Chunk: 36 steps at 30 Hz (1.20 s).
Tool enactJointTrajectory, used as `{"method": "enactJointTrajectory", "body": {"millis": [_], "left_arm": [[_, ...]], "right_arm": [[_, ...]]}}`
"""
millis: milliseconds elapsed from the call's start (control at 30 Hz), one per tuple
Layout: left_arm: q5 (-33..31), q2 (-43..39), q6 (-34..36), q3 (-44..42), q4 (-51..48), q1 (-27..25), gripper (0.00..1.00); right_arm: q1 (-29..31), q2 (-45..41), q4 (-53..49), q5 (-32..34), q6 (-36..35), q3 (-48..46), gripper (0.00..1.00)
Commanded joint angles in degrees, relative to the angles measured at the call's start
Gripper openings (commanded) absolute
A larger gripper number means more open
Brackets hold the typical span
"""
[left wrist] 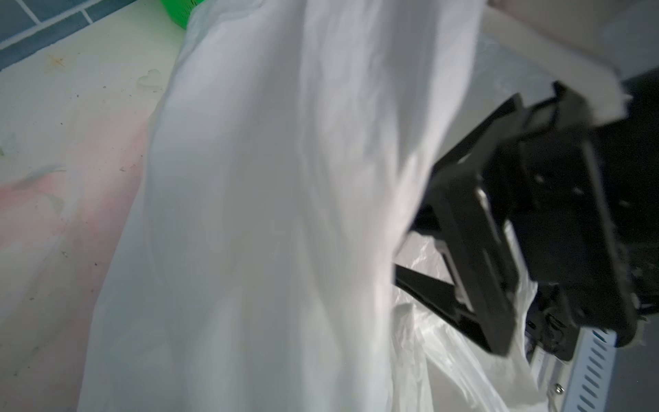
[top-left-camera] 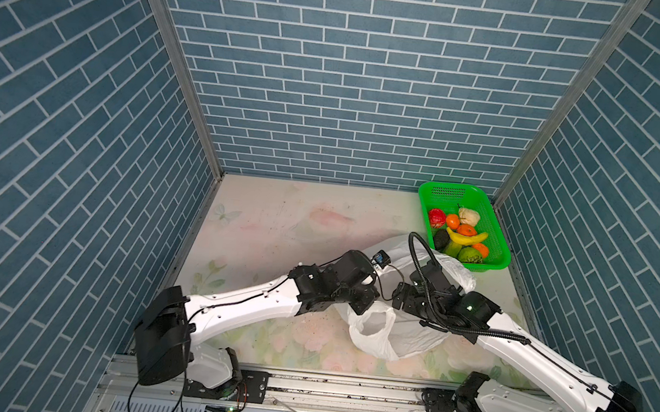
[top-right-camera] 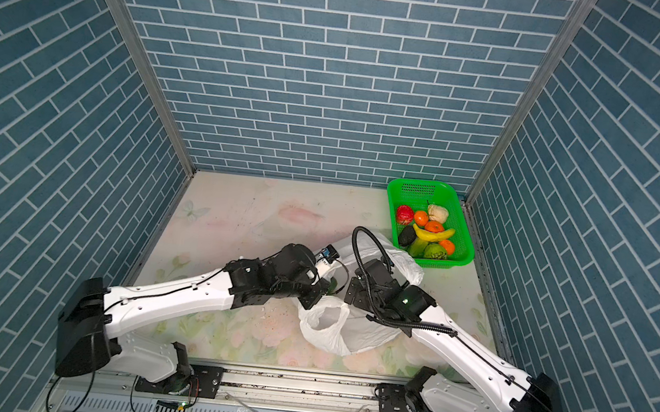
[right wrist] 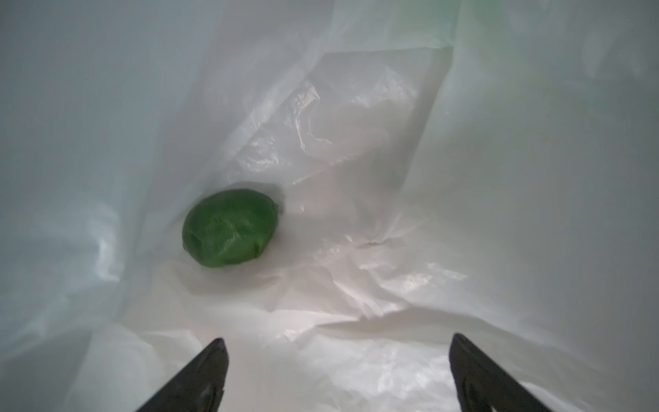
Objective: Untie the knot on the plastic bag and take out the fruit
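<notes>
The white plastic bag (top-left-camera: 373, 337) (top-right-camera: 327, 332) lies crumpled mid-table in both top views, one handle loop open toward the front. No knot shows. My left gripper (top-left-camera: 364, 302) is at the bag's upper edge; bag film (left wrist: 267, 214) drapes across the left wrist view and hides its jaws, which are shut on the bag. My right gripper (right wrist: 337, 342) stands open inside the bag (right wrist: 392, 249), fingers wide apart and holding nothing. A round green fruit (right wrist: 230, 228) rests on the bag floor ahead of it, toward one finger's side. More fruit (top-left-camera: 459, 233) fills the basket.
A green plastic basket (top-left-camera: 446, 192) (top-right-camera: 418, 187) sits at the back right corner against the blue brick walls (top-left-camera: 352, 92). The right arm's black body (left wrist: 535, 221) is close beside the left wrist camera. A metal rail (top-left-camera: 342, 388) runs along the table's front edge.
</notes>
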Motion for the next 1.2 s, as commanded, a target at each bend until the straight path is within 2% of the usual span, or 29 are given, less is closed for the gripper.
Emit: {"method": "enactJointTrajectory", "body": {"millis": [0,200,400,700,833,1000,1167], "left_arm": [[1.8,-2.4,-3.0,-6.3,6.0,0.2,0.0],[4.7,-3.9,-1.2,-10.8,9.9,1.8,0.0],[6.9,-7.2,-0.8,-15.0,12.4,3.8,0.0],[6.3,-8.5,4.7,-11.1,7.5,4.5,0.0],[6.3,-9.0,7.2,-9.5,5.0,4.9,0.0],[7.2,-8.5,8.7,-9.3,4.3,5.9,0.0],[8.4,-9.5,9.3,-11.8,4.2,7.0,0.0]], "right_arm": [[0.0,3.9,10.1,-3.0,1.7,-3.2,0.96],[0.0,12.7,25.4,-7.7,4.0,-3.6,0.96],[0.3,18.3,35.7,-11.8,8.9,-4.7,0.97],[3.3,23.6,34.7,-13.4,9.6,-2.5,0.96],[4.7,23.9,38.9,-15.0,8.5,-3.6,0.96],[5.7,26.2,42.4,-21.2,4.5,-1.8,0.98],[6.6,36.7,38.4,-30.3,1.7,6.6,0.98]]}}
